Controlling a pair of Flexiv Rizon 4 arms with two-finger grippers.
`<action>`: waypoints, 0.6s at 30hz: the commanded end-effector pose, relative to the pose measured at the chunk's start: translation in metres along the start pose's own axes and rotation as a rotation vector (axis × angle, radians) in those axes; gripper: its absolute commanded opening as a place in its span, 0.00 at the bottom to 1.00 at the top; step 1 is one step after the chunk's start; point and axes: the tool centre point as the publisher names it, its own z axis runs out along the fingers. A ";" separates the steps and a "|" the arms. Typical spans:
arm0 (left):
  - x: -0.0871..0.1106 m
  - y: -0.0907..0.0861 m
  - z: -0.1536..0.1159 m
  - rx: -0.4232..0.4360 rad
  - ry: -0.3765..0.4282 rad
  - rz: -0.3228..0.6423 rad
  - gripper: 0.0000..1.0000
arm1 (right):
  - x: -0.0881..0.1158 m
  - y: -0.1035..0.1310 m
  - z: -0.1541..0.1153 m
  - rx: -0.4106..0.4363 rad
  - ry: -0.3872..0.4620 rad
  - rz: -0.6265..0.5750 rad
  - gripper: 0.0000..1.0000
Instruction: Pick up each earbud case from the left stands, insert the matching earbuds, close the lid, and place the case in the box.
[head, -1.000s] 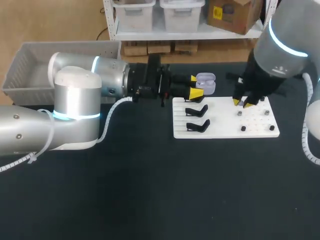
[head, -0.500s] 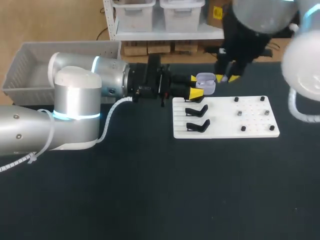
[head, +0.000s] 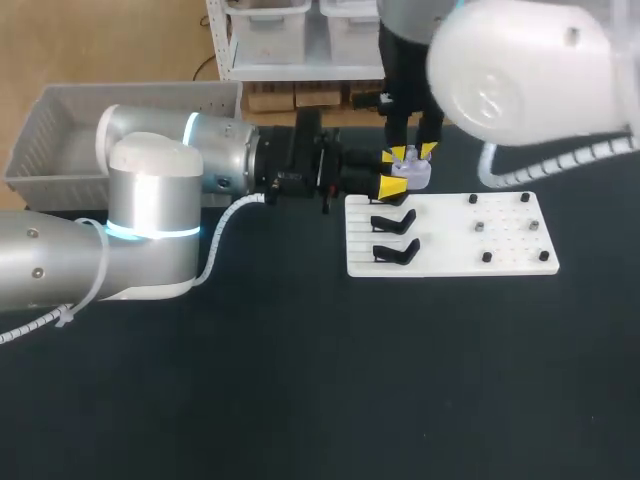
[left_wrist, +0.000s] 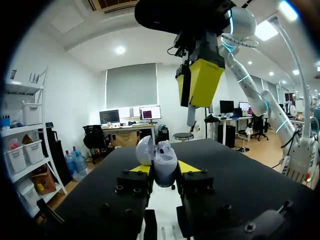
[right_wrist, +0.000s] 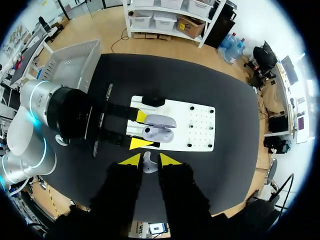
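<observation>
Evidently the earbud-insertion step is in hand, and the grey box (head: 60, 135) at the far left comes later. From the left, the left arm (head: 160, 190) reaches across the bench (head: 300, 380). Its jaws are clamped on the body of the earbud case (left_wrist: 164, 166), a yellow tip on either side. The case is held with its lid open, above the far-left corner of the white stand board (head: 450, 250). Directly over it, the right arm's jaws are drawn close together, pinching a small white earbud (right_wrist: 148, 162), near the case's open mouth but apart from it. The next move, I judge, calls for a straight descent with the earbud lined up to its socket, then release. A skewed bud would likely catch on the rim.
</observation>
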 end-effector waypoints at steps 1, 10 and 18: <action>0.000 -0.001 0.000 -0.006 0.000 0.002 0.00 | -0.006 0.000 0.005 -0.001 0.027 -0.013 0.00; 0.000 -0.001 0.000 -0.006 0.000 0.002 0.00 | -0.010 0.001 0.015 -0.037 0.003 -0.102 0.00; 0.000 -0.001 0.000 -0.006 0.000 0.002 0.00 | -0.019 0.002 0.022 -0.031 0.014 -0.162 0.00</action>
